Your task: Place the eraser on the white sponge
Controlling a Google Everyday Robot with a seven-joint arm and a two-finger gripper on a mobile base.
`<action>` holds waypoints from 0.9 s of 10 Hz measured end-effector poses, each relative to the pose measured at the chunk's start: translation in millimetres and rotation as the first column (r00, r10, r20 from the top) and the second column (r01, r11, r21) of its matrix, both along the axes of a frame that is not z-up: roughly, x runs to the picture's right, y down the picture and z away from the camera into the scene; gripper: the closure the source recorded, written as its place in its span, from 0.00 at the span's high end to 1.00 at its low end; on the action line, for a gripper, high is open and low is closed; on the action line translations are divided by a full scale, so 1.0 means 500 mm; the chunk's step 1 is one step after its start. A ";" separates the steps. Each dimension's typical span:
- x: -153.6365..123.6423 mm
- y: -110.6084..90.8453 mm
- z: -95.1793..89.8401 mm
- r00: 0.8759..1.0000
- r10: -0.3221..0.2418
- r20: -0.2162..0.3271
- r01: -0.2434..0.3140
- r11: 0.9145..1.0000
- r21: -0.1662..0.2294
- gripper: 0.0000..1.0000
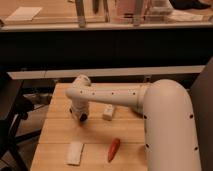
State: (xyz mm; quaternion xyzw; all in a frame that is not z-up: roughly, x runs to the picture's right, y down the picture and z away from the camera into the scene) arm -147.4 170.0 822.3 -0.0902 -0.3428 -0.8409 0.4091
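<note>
Your hand (82,117) hangs low over the left-centre of the wooden surface (55,135). It sits at the end of the white arm (115,96), which reaches in from 3 o'clock, bends at a rounded joint and then drops straight down. The hand's dark tip is at or just above the wood; you cannot tell from this view whether it touches. You also cannot tell how far the hand is open or whether it grips anything.

The eraser (108,112), a thick white block, rests on the surface at 3 o'clock from the hand. It is near the hand but apart from it, and it lies just below the arm's long horizontal link.

The white sponge (75,152), a thin flat pad, lies at 6 o'clock from the hand, close to the near edge of the surface and well apart from the eraser. Nothing rests on top of it.

An orange carrot-shaped piece (114,149) lies at 3 o'clock from the sponge, tilted so its narrow end points toward 7 o'clock. It is at 6 o'clock from the eraser and touches neither object.

The robot's bulky white body (172,135) fills the view from 3 to 5 o'clock and hides the right edge of the surface. A black chair (11,107) stands off the surface at 9 o'clock. A long counter (100,26) runs across at 12 o'clock, with a pale sheet (24,13) lying on its left end.
</note>
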 end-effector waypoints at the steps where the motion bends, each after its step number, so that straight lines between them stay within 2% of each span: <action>1: -0.002 0.006 -0.006 1.000 -0.007 0.003 0.007 1.000 -0.001 0.01; 9: -0.022 0.079 -0.073 0.994 -0.091 0.059 0.091 0.996 -0.008 0.01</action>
